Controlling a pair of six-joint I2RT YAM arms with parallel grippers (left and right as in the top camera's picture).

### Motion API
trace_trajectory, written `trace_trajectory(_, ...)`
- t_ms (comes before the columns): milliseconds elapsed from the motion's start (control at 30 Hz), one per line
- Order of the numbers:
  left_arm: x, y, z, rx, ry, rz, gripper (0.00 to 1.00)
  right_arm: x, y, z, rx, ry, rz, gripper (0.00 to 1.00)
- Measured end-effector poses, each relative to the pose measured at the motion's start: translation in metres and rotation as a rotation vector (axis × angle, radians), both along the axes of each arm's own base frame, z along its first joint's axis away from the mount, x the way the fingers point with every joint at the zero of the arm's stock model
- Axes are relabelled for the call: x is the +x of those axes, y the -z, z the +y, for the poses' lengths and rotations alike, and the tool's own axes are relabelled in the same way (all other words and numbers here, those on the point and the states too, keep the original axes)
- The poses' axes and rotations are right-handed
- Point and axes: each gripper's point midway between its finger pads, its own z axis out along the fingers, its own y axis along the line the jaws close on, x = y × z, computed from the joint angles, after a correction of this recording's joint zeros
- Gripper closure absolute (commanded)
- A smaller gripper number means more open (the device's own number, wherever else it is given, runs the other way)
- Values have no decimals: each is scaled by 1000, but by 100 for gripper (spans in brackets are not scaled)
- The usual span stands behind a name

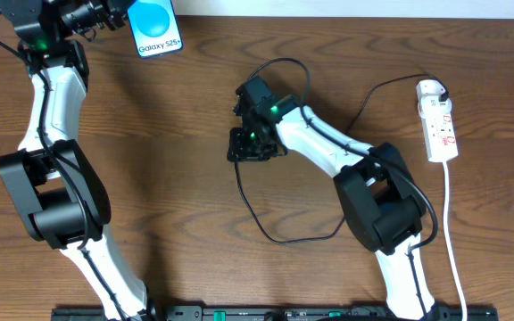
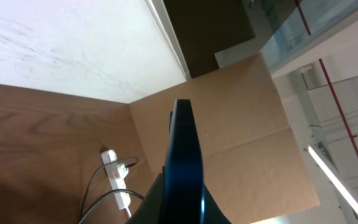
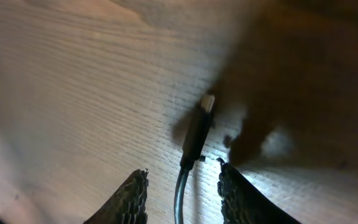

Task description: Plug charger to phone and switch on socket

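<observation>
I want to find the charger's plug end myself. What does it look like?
Look at the middle of the wooden table, where the right gripper points down, fingers apart. Between them lies the charger tip, a short black plug with a small silver end on a thin black cable. The other wire, by the power strip, is thick and white.

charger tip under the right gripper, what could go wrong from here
The charger tip lies flat on the table between the fingers of the open right gripper; pinching the thin cable behind it could leave it twisted. The phone is held in the left gripper and might slip when pushed. The charger cable loops beside the right arm and could snag.
</observation>
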Motion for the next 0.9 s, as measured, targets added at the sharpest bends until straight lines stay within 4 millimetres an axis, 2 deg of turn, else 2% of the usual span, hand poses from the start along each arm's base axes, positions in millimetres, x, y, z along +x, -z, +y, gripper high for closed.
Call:
trace_trajectory(233, -4, 2, -2, 11, 24, 3, 93, -18, 6, 13, -84, 52, -3, 75)
trace_trajectory(667, -5, 2, -2, 14, 30, 4, 93, -7, 9, -1, -127, 134, -8, 93)
trace_trajectory(900, -5, 2, -2, 14, 30, 4, 93, -6, 9, -2, -128, 141, -9, 96)
